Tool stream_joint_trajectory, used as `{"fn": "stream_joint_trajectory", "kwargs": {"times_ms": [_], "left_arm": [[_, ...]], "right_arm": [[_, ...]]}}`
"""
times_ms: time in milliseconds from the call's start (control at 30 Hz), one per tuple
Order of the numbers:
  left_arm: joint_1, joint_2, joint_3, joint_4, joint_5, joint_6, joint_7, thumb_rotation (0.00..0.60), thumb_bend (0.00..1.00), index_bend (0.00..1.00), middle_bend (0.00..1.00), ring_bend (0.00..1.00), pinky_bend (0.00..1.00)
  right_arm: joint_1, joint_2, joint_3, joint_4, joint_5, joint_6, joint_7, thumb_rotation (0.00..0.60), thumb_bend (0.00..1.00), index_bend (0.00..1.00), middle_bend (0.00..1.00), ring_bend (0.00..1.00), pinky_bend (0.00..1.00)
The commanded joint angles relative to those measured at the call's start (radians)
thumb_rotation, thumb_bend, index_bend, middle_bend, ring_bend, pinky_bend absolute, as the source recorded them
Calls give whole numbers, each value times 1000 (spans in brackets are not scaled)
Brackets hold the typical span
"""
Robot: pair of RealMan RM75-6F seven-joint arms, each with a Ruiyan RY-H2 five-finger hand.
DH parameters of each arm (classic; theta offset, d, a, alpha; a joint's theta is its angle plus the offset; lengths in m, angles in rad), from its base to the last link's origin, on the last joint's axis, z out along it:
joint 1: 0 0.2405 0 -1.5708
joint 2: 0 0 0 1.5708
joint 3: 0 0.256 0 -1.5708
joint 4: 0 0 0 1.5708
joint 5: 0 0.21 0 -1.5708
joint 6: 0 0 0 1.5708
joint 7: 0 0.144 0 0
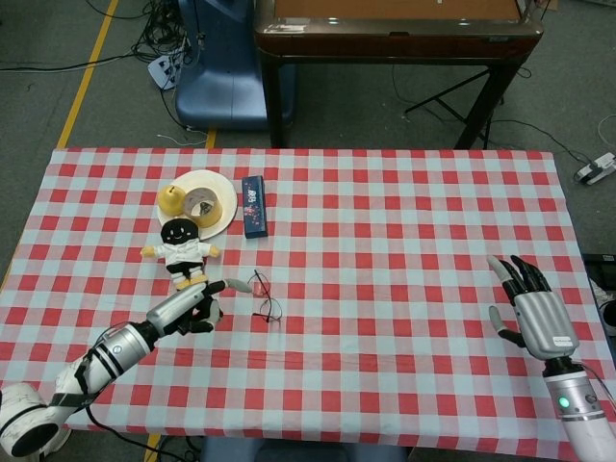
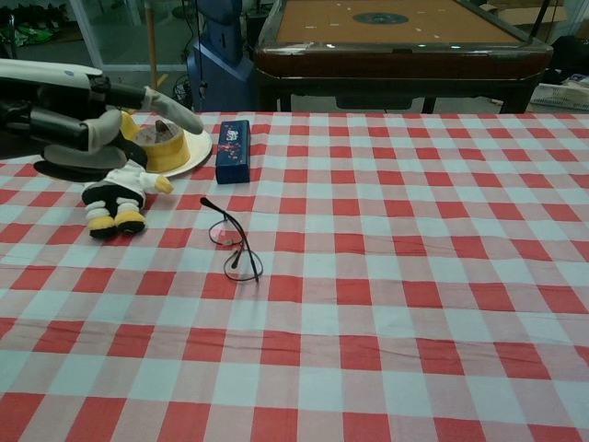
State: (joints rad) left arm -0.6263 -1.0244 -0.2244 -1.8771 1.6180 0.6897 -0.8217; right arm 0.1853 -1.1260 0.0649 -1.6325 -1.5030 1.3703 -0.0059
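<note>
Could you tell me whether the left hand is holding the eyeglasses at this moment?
No, the eyeglasses lie alone on the checked tablecloth, while the left hand hangs apart above the plush doll, gripping nothing.

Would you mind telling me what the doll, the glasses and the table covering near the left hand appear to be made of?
Doll: soft plush fabric, matte, judging by its fuzzy, stuffed limbs. Glasses: thin dark frame, probably wire or plastic, with clear lenses. Tablecloth: red-and-white checked cloth, possibly coated; it shows creases and a faint sheen.

My left hand (image 1: 197, 303) hangs low, holding nothing, fingers stretched forward; my right hand (image 1: 532, 310) stands upright, fingers spread.
</note>
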Motion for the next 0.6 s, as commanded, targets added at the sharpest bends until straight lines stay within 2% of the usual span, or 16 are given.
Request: {"fn": "stream_joint_trajectory", "kwargs": {"times_ms": [33,233,600], "left_arm": [[23,-28,50,25,72,96,97,597,898,224,940,936,938],[70,-106,96,66,156,255,408,600,899,172,940,934,938],[46,-196,165,144,212,296,627,600,899,96,938,929,934]], "right_arm": [[3,6,3,-5,0,0,-4,600,440,0,133,0,83],[8,38,29,-37,12,17,-33,600,440,0,134,0,83],[16,55,57,-74,57,15,-66,600,440,0,133,0,83]]}}
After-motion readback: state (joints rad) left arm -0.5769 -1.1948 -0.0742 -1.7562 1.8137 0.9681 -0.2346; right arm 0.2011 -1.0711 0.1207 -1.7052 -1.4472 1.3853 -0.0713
